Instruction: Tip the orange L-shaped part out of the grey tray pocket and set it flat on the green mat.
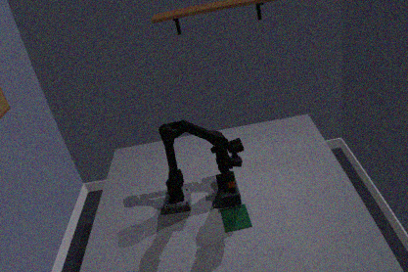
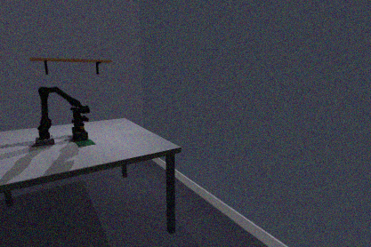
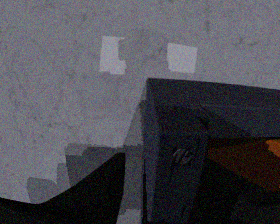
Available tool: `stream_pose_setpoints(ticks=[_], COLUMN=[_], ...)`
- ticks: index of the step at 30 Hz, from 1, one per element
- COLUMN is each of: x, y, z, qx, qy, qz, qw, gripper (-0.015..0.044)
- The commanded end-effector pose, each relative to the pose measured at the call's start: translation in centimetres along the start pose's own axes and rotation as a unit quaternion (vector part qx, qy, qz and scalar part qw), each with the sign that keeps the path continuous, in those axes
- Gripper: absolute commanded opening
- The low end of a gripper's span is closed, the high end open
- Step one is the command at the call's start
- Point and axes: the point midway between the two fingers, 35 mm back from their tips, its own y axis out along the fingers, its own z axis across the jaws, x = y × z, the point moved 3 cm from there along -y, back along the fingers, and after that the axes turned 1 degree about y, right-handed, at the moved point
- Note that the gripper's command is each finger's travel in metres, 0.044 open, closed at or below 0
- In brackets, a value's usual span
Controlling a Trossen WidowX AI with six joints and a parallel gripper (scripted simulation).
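The orange L-shaped part [image 1: 231,185] [image 3: 278,152] shows partly at the tray; in the wrist view only a piece shows at the right edge, partly in shadow. Its far portion is out of that view, and its tilt cannot be told. The grey tray [image 1: 227,200] [image 2: 80,135] [image 3: 216,92] stands on the table. The green mat [image 1: 237,222] [image 2: 85,143] lies flat beside it with no part on it. My gripper [image 1: 227,172] [image 3: 159,161] points down low at the tray, partly open, holding nothing. Contact with the part is hidden.
The arm's base [image 1: 176,207] [image 2: 44,141] stands on the pale table [image 1: 299,196] [image 2: 121,142], left of the tray in the top and exterior views. A wooden shelf [image 1: 216,10] [image 2: 72,59] hangs on the wall behind. Arm shadows fall across the table.
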Motion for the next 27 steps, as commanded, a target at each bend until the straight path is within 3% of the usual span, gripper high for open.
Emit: stream_pose_setpoints(ticks=[1, 23, 27], x=[-0.1, -0.1, 0.2], y=[0.2, -1.2, -3.4], z=[-0.2, 1.1, 0.9], qx=[-0.005, -0.004, -0.004], qy=[0.003, 0.003, 0.003], qz=[0.003, 0.003, 0.003], qw=[1.0, 1.0, 1.0], gripper=[0.018, 0.018, 0.018])
